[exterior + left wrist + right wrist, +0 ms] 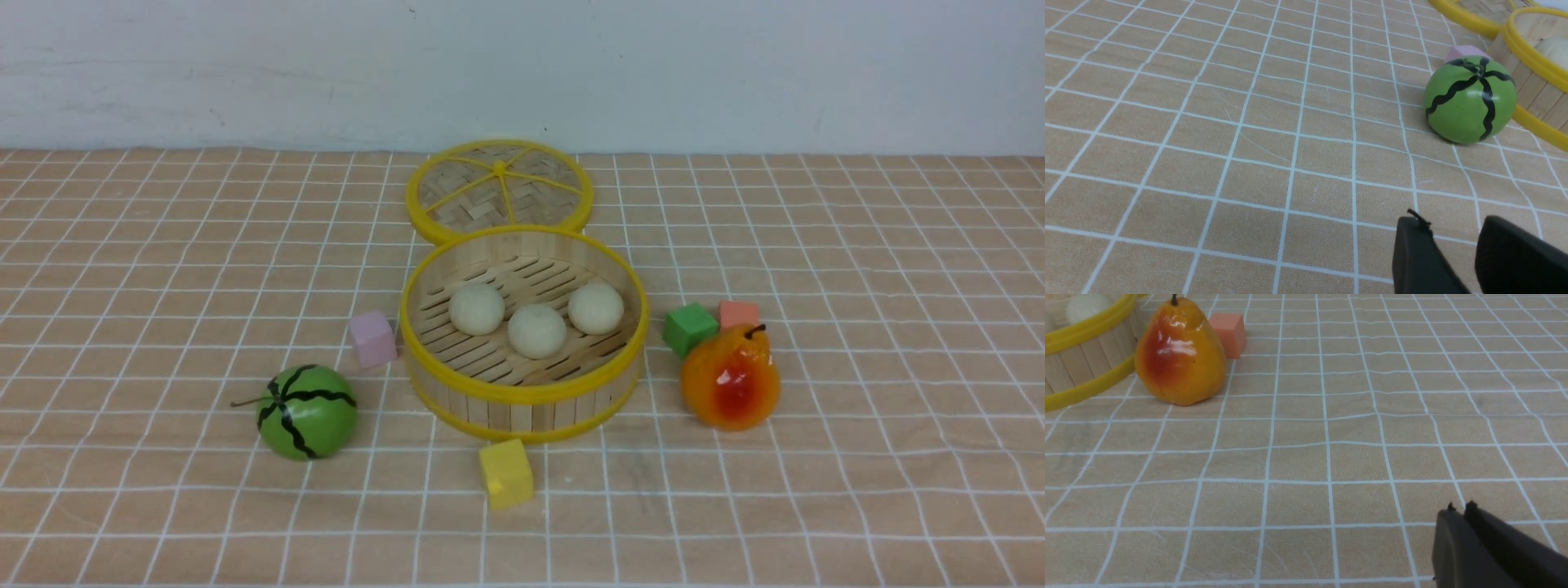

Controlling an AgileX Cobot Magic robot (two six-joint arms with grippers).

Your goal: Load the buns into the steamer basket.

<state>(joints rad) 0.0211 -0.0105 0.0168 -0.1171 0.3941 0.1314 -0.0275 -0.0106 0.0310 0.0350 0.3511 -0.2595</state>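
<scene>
buns (536, 330) – all three – sit inside the steamer basket (522, 390). left gripper (1453, 228) empty, fingers parted; right gripper (1459, 508) seemingly pressed closed, holding nothing.

My left claw (1453, 245) hangs low with fingers parted, gripping nothing; my right claw (1461, 516) has its fingers pressed together, empty
</scene>
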